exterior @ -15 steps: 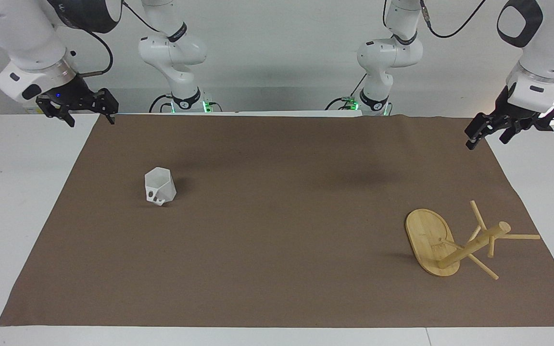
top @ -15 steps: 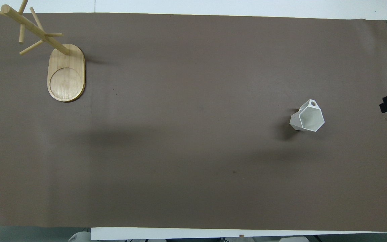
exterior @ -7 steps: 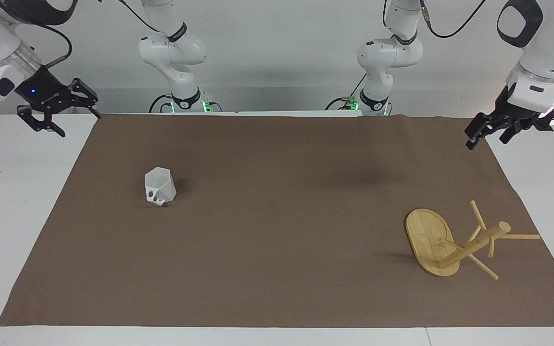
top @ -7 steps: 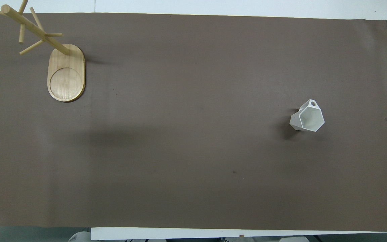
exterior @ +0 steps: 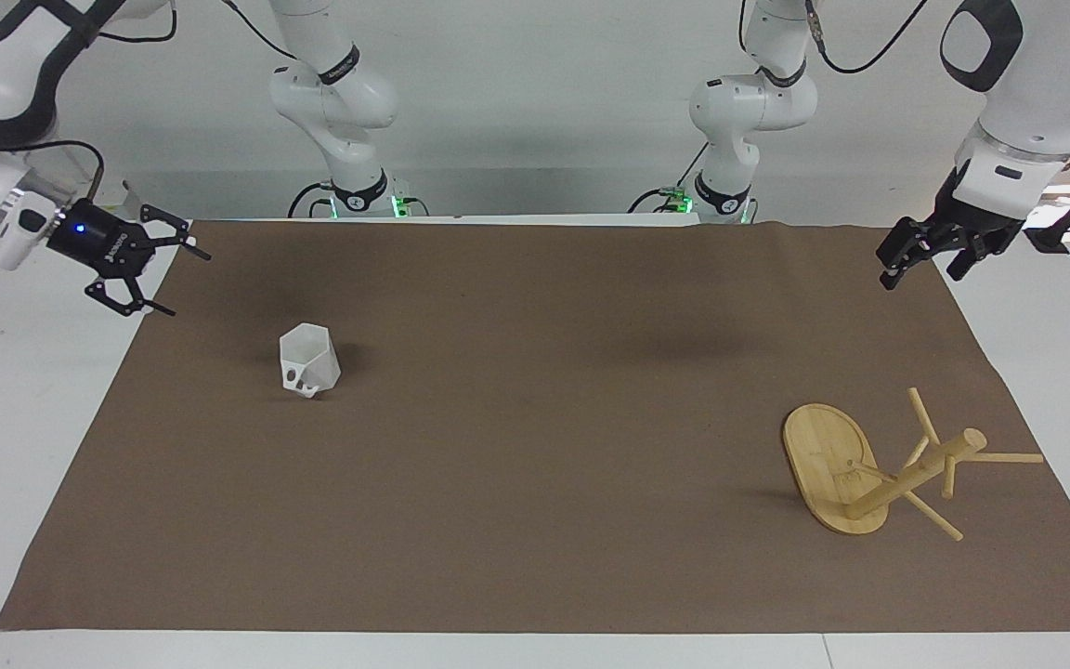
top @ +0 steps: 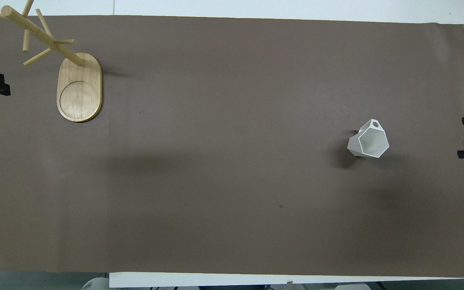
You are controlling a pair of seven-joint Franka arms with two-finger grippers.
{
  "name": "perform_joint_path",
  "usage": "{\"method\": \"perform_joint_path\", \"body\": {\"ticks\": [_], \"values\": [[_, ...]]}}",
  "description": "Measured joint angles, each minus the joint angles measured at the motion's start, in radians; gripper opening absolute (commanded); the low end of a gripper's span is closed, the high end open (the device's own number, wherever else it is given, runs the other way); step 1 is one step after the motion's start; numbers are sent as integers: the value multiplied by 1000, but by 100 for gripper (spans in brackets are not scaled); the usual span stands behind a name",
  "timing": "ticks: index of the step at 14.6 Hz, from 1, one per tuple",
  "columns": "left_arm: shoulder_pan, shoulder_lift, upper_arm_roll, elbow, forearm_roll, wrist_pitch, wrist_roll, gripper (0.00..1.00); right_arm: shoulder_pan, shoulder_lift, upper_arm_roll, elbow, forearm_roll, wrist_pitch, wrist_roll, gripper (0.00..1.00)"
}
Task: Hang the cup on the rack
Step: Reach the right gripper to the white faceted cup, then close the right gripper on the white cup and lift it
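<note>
Since a second ago the right gripper (exterior: 156, 269) has swung down from the mat's corner and turned on its side, jaws spread wide and aimed along the bench toward the cup (exterior: 309, 360); the left gripper (exterior: 918, 257) has only edged slightly inward over the mat's edge near the robots.

That cup stands upright on the brown mat (exterior: 535, 465), ahead of the right jaws' opening and well apart from them, its pierced handle turned away from the robots. Nothing touches it yet.

At the left arm's end of the bench the rack (exterior: 879, 469) stands on its oval base, well apart from the left gripper, whose jaws are wide apart.

Judged from here, the risk is in the sideways approach: the cup is light and narrow at the base, so one finger arriving first could tip or skate it. A grip across the slanted facets may also slip, or cover the handle holes needed for a peg.
</note>
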Motion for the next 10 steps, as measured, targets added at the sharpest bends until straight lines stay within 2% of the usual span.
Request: {"method": "perform_joint_path", "body": {"ticks": [5, 7, 10], "values": [[7, 0, 8, 0, 0, 0, 0, 100, 9, 217, 11, -109, 304, -49, -445, 100], [7, 0, 11, 0, 0, 0, 0, 100, 31, 291, 14, -121, 361, -54, -562, 100], [7, 0, 11, 0, 0, 0, 0, 100, 38, 341, 14, -127, 386, -56, -646, 100]]}}
